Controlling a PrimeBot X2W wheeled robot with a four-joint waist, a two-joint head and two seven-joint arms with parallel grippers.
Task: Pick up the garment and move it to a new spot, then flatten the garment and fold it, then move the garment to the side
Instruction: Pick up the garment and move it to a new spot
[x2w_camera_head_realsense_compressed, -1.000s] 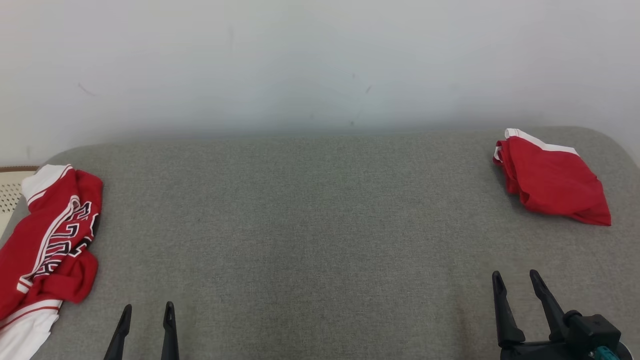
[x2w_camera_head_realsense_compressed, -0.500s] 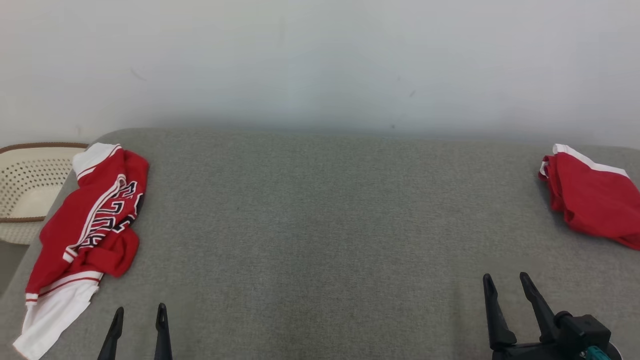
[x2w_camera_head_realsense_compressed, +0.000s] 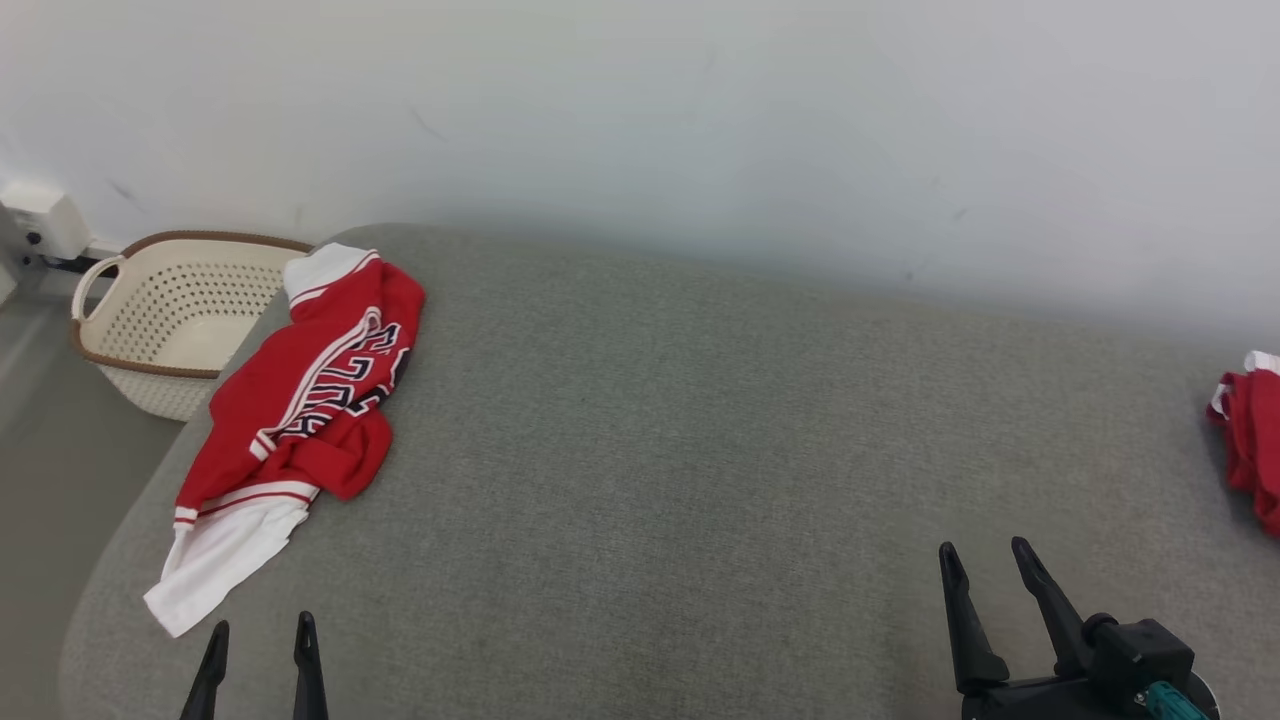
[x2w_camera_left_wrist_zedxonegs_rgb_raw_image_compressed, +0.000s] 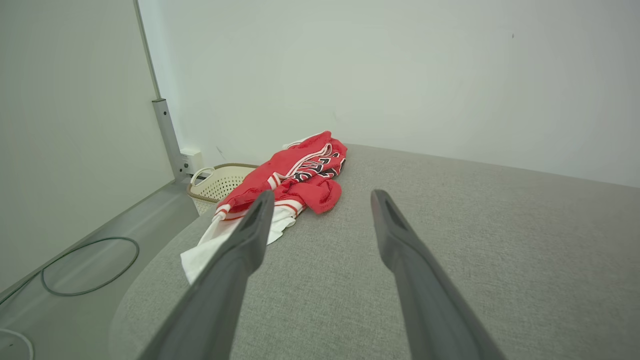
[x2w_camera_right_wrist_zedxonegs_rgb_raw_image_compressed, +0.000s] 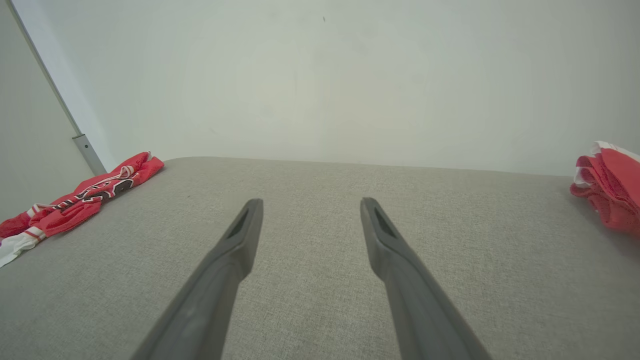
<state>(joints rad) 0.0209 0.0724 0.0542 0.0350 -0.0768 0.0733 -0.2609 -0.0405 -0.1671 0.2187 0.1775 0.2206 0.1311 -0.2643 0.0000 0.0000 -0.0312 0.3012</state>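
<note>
left gripper (x2w_camera_head_realsense_compressed: 260, 635) spread, right gripper (x2w_camera_head_realsense_compressed: 983, 558) spread

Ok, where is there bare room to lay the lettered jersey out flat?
The grey surface is bare across its wide middle, between the lettered jersey at the left end and the red garment at the right edge. The left end is crowded: jersey, basket beside it.
</note>
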